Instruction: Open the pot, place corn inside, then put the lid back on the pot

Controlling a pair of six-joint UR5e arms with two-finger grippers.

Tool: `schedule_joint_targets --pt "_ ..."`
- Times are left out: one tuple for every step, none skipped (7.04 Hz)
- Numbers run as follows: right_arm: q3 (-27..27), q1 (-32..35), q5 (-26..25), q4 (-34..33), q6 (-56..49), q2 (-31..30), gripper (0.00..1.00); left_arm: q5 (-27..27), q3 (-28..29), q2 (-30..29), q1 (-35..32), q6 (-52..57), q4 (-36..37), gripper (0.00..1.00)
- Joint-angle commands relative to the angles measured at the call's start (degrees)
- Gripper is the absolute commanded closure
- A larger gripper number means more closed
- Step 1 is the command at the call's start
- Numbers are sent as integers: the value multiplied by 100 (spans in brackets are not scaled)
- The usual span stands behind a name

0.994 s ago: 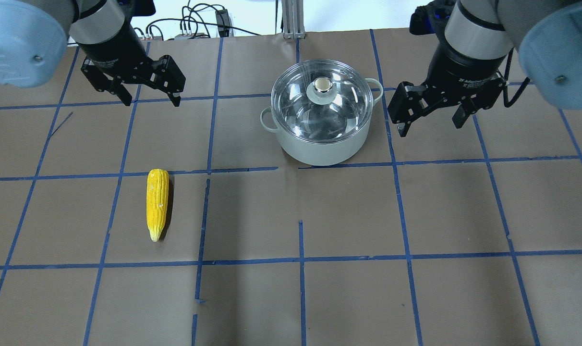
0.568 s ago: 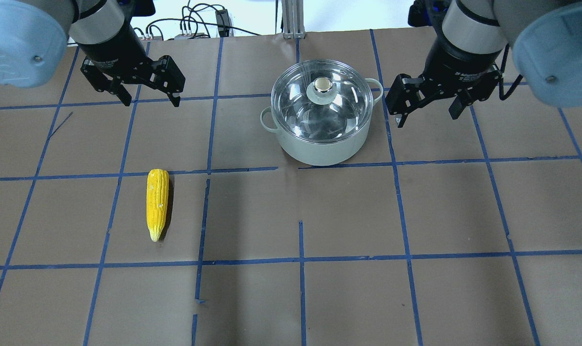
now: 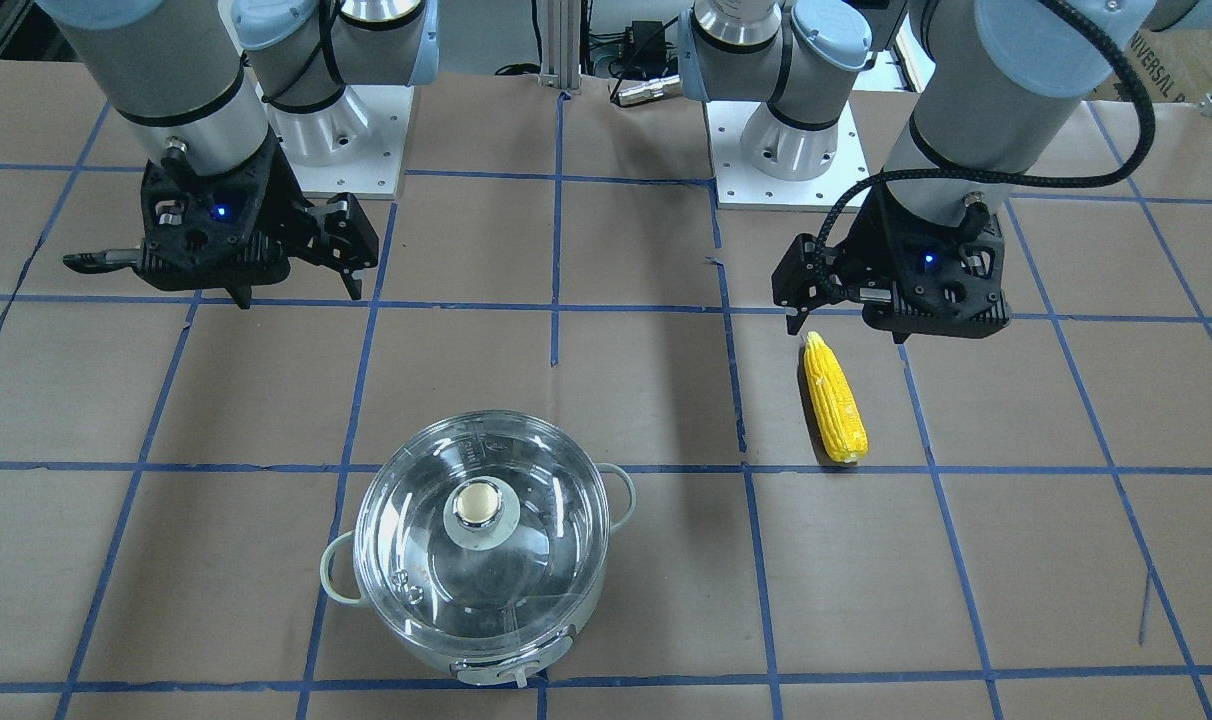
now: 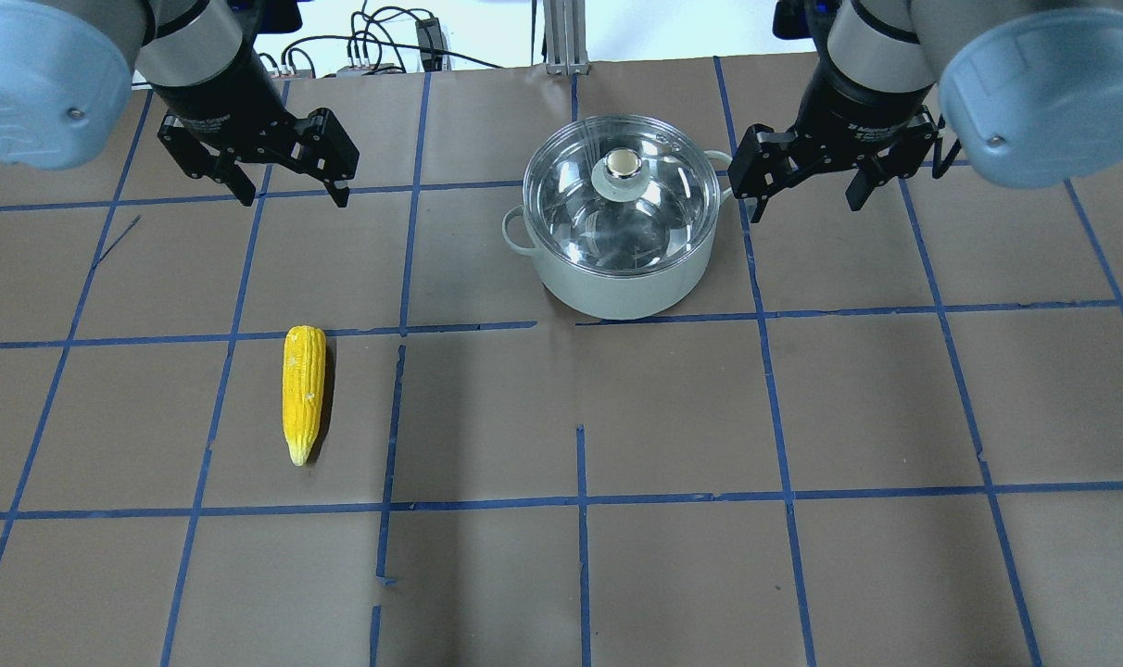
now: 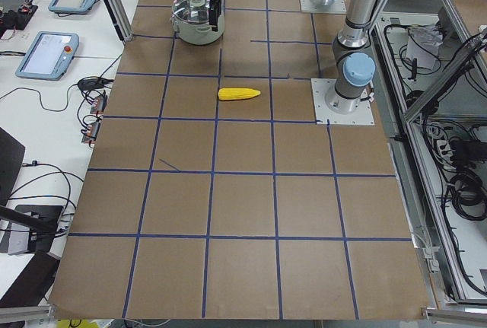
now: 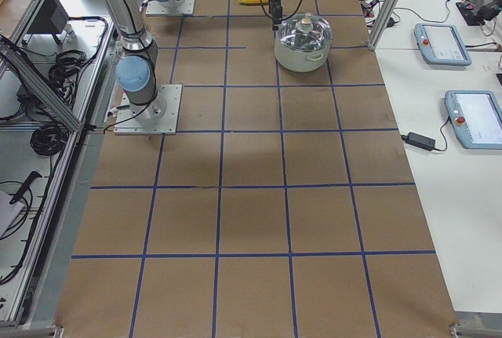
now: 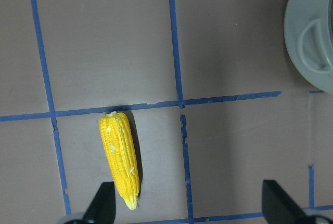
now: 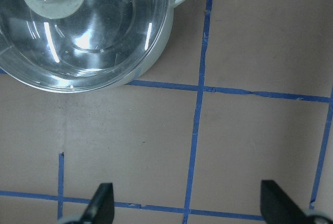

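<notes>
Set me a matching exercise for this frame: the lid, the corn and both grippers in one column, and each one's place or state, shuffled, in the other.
Things
1. lid
2. corn
3. left gripper
4. right gripper

Places or states
A. lying flat on the table, apart from the pot
B. open, with the pot in its wrist view
C. sitting on the pot
D. open, with the corn in its wrist view

Pairs: 1-C, 2-A, 3-D, 4-B
</notes>
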Motion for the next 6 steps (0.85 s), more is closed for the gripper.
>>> schedule_joint_targets --pt "-54 147 -9 -360 36 287 1 0 0 -10 0 -12 0 0" --pt "-280 217 -26 -370 45 471 1 0 8 -19 9 5 8 0" --pt "-622 357 -35 -370 123 777 1 0 9 -28 0 5 8 0" --pt "-947 541 -87 -370 324 1102 1 0 9 -37 9 5 8 0" --pt "-1185 682 -244 -379 482 1332 1 0 9 -37 9 5 8 0" --pt "-1292 762 -246 -397 588 1482 1 0 9 -37 0 5 8 0"
